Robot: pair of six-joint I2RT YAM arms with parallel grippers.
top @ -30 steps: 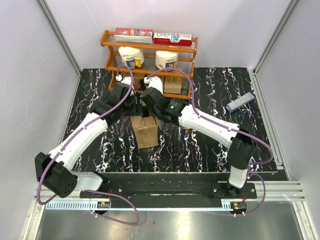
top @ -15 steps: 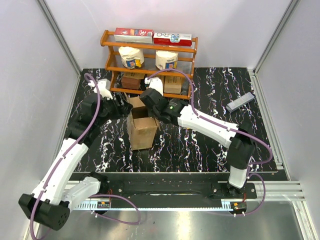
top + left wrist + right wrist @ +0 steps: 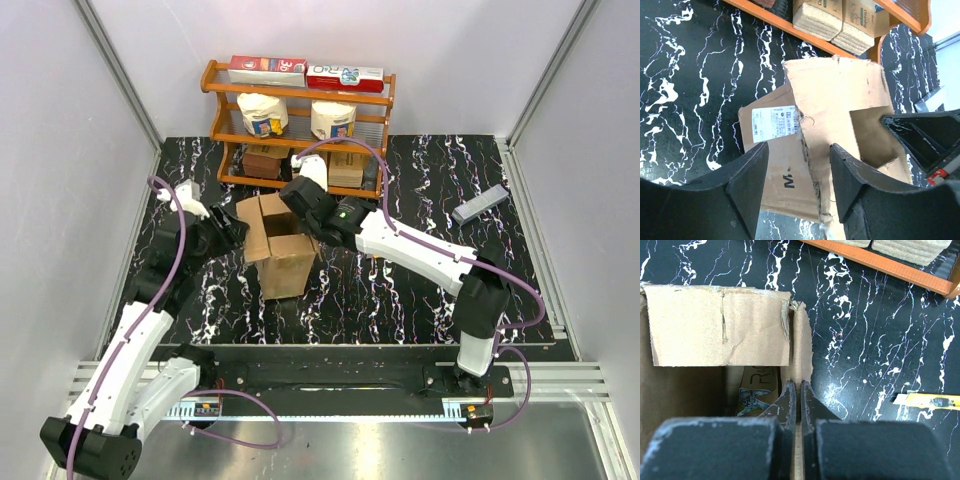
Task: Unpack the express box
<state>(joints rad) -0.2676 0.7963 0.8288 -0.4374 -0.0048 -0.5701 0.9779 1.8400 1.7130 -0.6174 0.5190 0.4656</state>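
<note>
**Top view.** The express box (image 3: 283, 262) stands upright on the surface (image 3: 400, 290), in front of the wooden rack (image 3: 300, 100) and between the two arms, with its flaps thrown open. The left hand (image 3: 222, 232) sits just beside the box's left flap. The right hand (image 3: 303, 222) is at the far right rim.

**Left wrist view.** The left hand's fingers (image 3: 747, 185) stand apart and grasp nothing. The white label (image 3: 774, 122) shows on the box side, below a ragged flap.

**Right wrist view.** The right hand is clenched, its tips pressed together at the inner right corner. They nip the cardboard wall. A printed packet (image 3: 757, 387) lies deep inside.

**Handling, our judgement.** The box looks light, made of thin corrugated board. Its walls are stiff but its flaps bend and tear, and it probably slides on the glossy surface. We would steady it by a wall rim near a corner, never by a flap, and lift the contents out from above.
</note>
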